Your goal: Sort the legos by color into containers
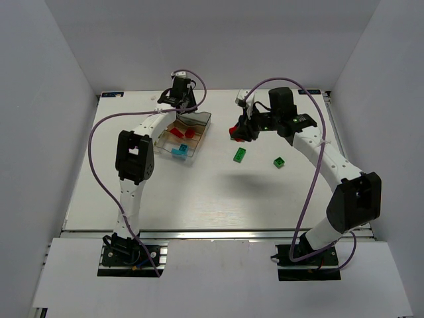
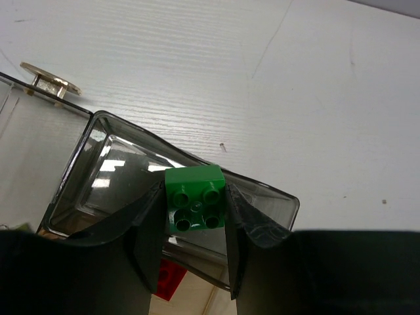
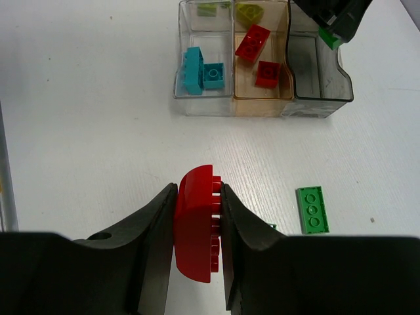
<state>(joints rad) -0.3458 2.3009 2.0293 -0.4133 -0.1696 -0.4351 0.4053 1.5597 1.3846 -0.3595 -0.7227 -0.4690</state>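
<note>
- White table (image 1: 218, 192) is occupied by the tray (image 3: 233, 113), red bricks (image 3: 252, 42) lodged in one compartment.
- A green brick (image 2: 195, 205) is pinched by the left gripper (image 2: 195, 193) above the dark compartment, seemingly for release.
- A red piece (image 3: 195, 230) is clamped by the right gripper (image 3: 198, 193) short of the tray, a green plate (image 3: 312, 210) loose alongside.

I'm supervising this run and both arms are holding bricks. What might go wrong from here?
The left gripper holds a green brick over the end compartment of the tray, beside the middle compartment where reds lie; the right gripper, bringing its red brick there, might bump it. That brick's rounded face might slip from the grip.
</note>
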